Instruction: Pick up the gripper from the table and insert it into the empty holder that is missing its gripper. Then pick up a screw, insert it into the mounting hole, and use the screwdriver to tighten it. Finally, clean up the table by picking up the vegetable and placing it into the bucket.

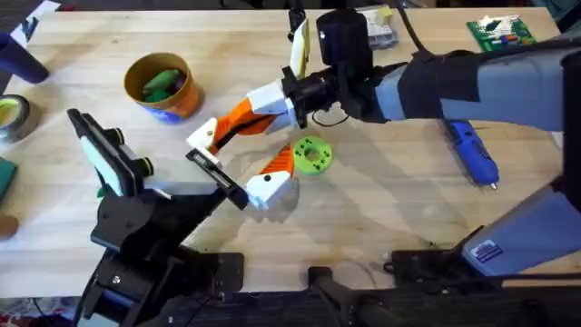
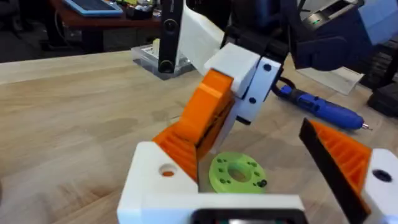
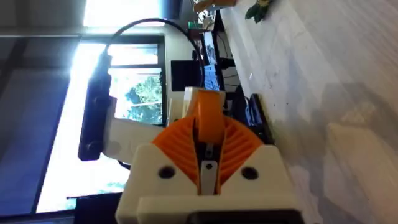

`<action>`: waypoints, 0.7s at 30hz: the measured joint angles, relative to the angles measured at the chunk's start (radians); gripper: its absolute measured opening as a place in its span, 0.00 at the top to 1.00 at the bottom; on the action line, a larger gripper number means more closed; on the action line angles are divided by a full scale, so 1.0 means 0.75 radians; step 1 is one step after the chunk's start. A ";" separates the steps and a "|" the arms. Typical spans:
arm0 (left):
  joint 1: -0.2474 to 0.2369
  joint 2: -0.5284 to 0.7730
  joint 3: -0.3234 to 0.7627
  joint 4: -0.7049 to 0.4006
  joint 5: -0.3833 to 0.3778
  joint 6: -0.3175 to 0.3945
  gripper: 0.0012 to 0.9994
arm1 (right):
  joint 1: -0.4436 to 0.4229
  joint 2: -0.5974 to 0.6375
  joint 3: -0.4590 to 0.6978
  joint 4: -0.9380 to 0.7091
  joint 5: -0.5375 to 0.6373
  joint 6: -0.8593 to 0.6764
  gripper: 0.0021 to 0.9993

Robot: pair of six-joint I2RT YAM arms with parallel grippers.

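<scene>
Near the desk's (image 1: 381, 227) front edge, left hand (image 1: 272, 177) open, holding nothing, beside green disc (image 1: 312, 155). Mid-desk, right hand (image 1: 222, 127) closed on orange-and-white gripper finger at left arm. By the right edge, screwdriver (image 1: 472, 153) lying flat. Toward the far left corner, bucket (image 1: 163, 86) containing vegetable (image 1: 161, 82).

Both arms are black with grey-blue sleeves; each gripper, left gripper (image 1: 238, 165) and right gripper (image 1: 214, 136), has white fingers and orange ribbed pads (image 2: 202, 121).

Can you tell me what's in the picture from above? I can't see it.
Two robot grippers, left and right, meet mid-table beside a green disc. An orange bucket holds something green, and a blue screwdriver lies off to the right.
</scene>
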 joint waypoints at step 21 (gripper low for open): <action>-0.009 0.000 0.000 0.005 0.120 0.013 0.01 | 0.044 0.000 -0.001 0.004 -0.078 0.000 0.04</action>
